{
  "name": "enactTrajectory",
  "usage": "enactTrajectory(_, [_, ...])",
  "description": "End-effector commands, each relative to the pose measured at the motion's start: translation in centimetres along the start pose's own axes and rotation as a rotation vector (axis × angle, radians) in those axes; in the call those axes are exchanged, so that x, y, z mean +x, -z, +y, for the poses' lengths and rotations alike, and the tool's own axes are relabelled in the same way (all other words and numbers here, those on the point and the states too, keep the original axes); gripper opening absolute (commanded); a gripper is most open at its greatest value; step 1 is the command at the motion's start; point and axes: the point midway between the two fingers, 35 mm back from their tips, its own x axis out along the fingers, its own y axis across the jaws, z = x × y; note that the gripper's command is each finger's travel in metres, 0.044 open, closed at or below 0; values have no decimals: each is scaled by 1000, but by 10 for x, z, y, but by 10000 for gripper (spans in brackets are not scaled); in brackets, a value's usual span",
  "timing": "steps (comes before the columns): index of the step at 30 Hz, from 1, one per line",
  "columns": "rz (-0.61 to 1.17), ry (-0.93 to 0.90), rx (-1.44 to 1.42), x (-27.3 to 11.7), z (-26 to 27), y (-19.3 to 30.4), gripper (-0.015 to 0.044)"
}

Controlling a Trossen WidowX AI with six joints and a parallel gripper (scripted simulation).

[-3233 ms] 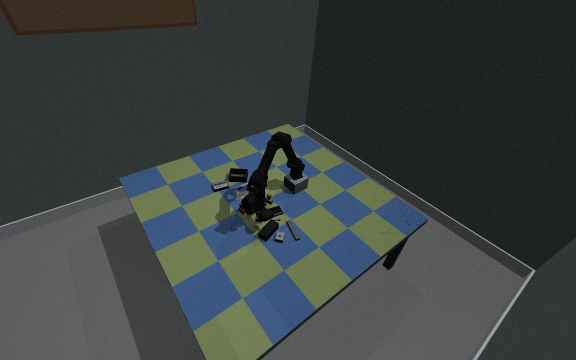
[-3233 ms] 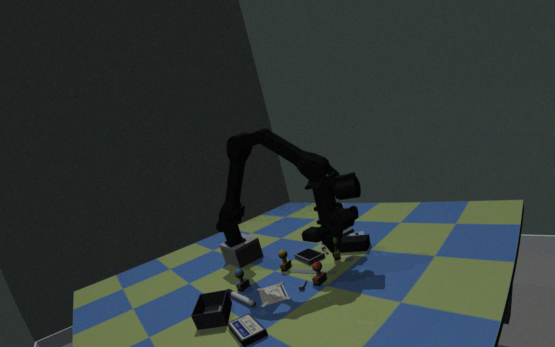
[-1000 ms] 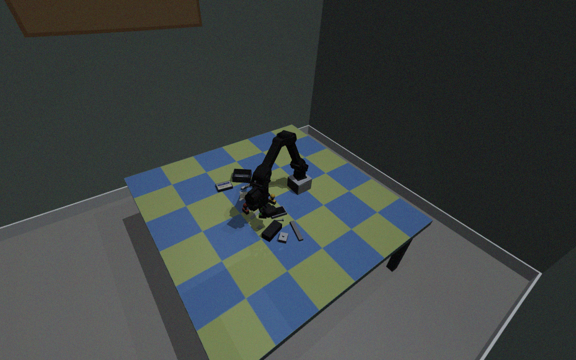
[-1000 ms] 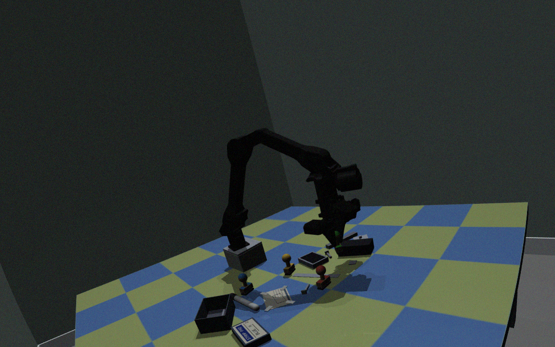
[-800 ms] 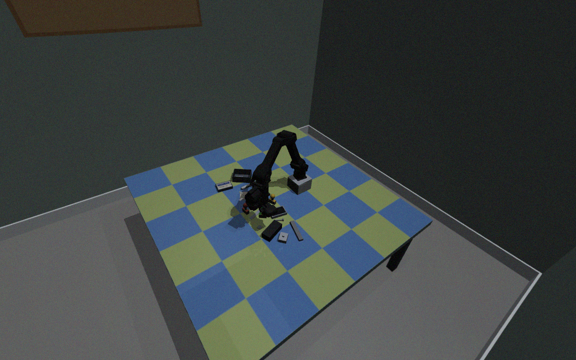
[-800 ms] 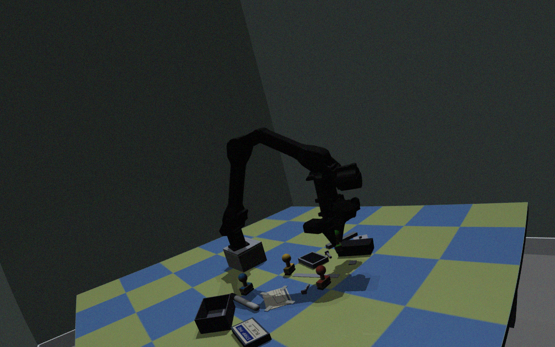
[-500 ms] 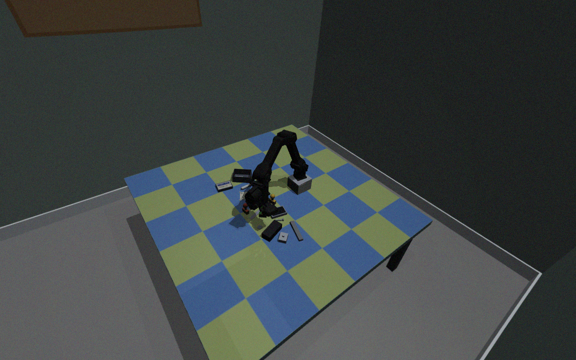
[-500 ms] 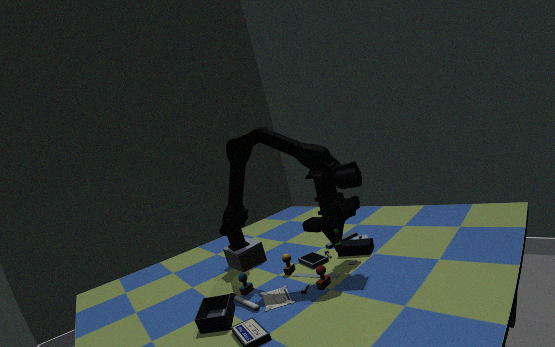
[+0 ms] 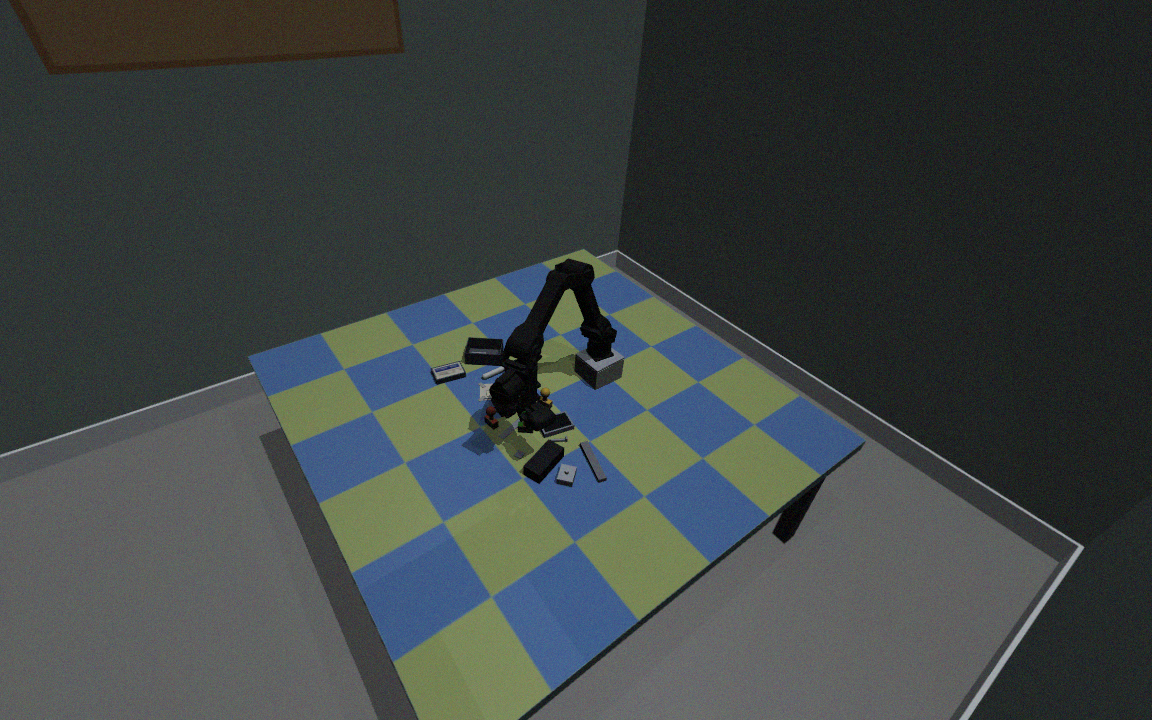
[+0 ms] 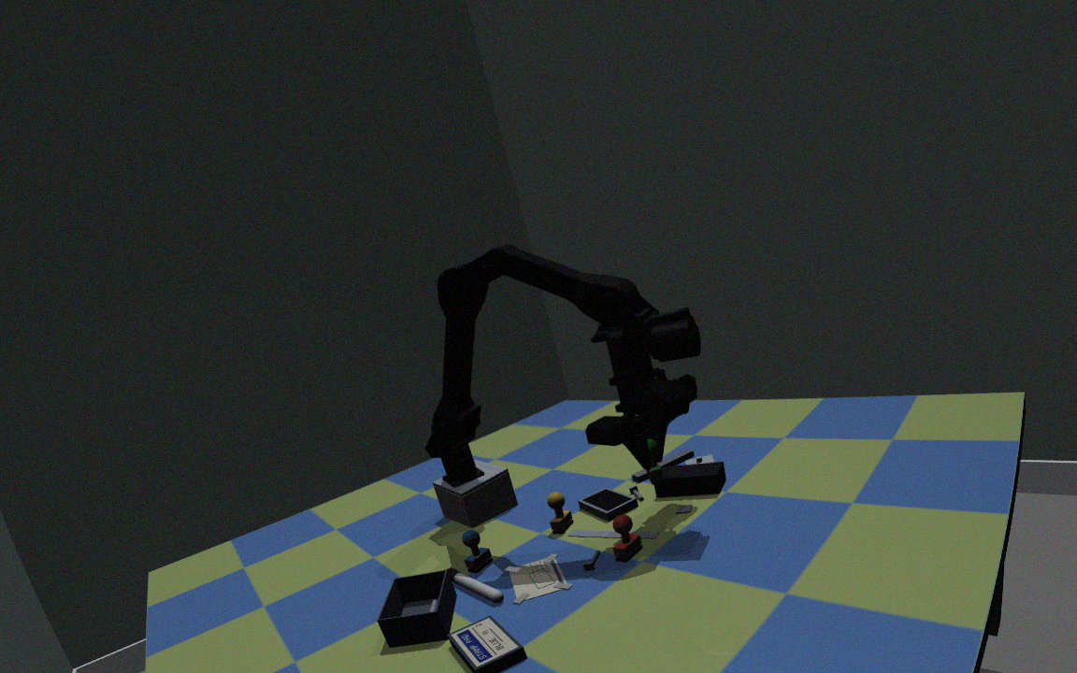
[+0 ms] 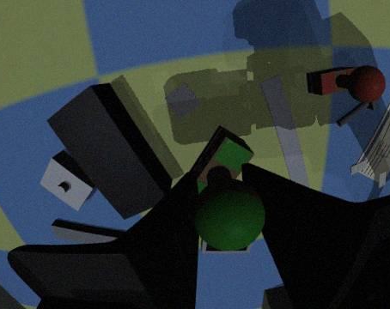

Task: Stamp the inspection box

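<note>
My gripper [image 10: 650, 465] [image 11: 219, 175] is shut on the green stamp [image 10: 653, 447] [image 11: 230, 216], which has a round knob and a block base. It holds the stamp above the table, beside the black block; no lettering is readable. The open ink pad [image 10: 608, 504] [image 9: 558, 426], dark with a pale rim, lies near the gripper on the arm's side; the knob hides most of it in the wrist view. The white card [image 10: 530, 584] [image 11: 389, 143] with a drawn box is taped down farther off. I cannot make out a print in the box.
A red stamp [image 10: 622, 526] [image 11: 367, 84], a yellow stamp [image 10: 555, 500] and a blue stamp [image 10: 471, 539] stand around the card. The black block [image 10: 690, 480] [image 11: 106, 148] is close beside the gripper. A closed stamp pad tin [image 10: 488, 642], a black tray [image 10: 415, 629] and a white cylinder [image 10: 478, 587] lie beyond the card.
</note>
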Motion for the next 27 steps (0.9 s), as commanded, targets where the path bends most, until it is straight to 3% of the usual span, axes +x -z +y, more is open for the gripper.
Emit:
enactTrajectory(1, [0, 3, 6, -3, 0, 0, 0])
enactTrajectory(13, [0, 3, 6, -8, -1, 3, 0])
enactTrajectory(27, [4, 3, 6, -12, -4, 57, 0])
